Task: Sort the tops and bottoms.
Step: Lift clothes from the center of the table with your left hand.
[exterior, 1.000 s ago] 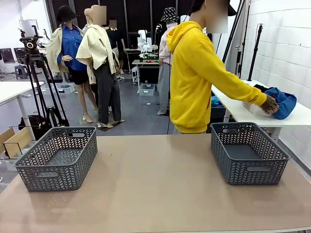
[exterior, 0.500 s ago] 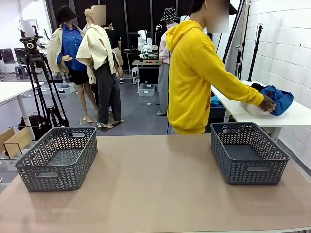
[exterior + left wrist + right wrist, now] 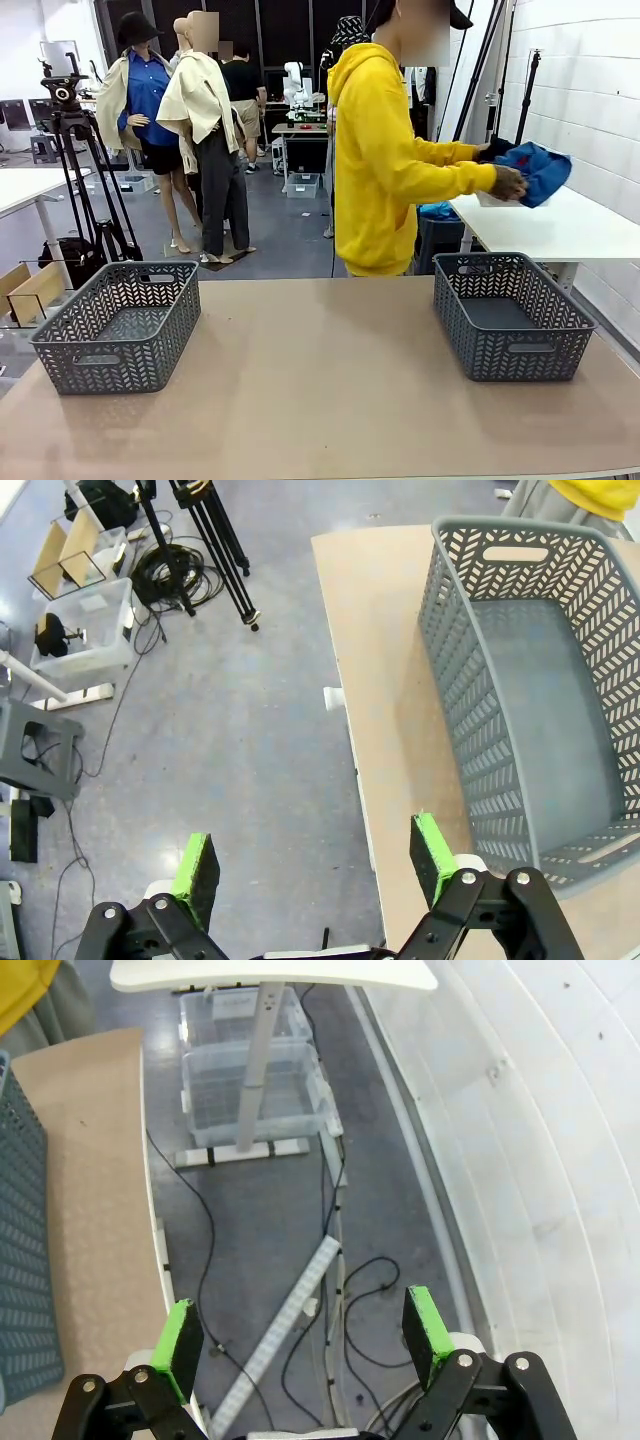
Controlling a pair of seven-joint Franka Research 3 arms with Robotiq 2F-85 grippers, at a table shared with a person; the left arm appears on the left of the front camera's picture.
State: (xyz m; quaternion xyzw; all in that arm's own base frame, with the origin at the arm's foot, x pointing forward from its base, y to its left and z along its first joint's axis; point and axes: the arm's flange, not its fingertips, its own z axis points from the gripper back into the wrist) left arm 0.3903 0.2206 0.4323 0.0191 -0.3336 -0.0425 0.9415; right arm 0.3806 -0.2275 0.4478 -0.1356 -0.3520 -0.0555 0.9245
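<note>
Beyond the far edge of the tan table (image 3: 320, 380), a person in a yellow hoodie holds a bundle of cloth in both hands at chest height. Its bright blue top (image 3: 538, 168) is plain to see. A dark cloth (image 3: 493, 150) shows at the bundle's left edge; I cannot tell if it is one of the bottoms. Two empty grey baskets stand on the table, one at the left (image 3: 120, 322) and one at the right (image 3: 512, 312). My left gripper (image 3: 312, 858) hangs open over the floor beside the left basket (image 3: 530, 680). My right gripper (image 3: 300, 1330) is open over the floor off the table's right end.
A white side table (image 3: 540, 230) stands behind the right basket. On the floor to the left are a tripod (image 3: 200, 520) and boxes (image 3: 85, 630). Clear bins (image 3: 250, 1080) and cables (image 3: 330, 1290) lie on the floor to the right.
The person has lifted the blue bundle off the white side table. Baskets have not moved.
</note>
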